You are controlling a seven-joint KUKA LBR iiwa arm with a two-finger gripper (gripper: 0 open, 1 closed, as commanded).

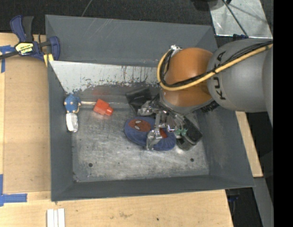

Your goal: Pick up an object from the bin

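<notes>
My gripper (157, 126) is down in the right half of the bin, under the arm's orange cover. Its metal tip rests on a soft dark blue thing with a red-brown patch (137, 129), which lies in the middle of the bin floor. A black flat object (136, 97) lies just behind the gripper, near the back wall. A black thing with a green part (188, 137) sits close on the gripper's right side, partly hidden by it.
An orange-red block (102, 108) lies left of centre. At the far left are a blue-and-white ball-like toy (70, 102) and a small white piece (72, 122). The arm covers the bin's right rear corner.
</notes>
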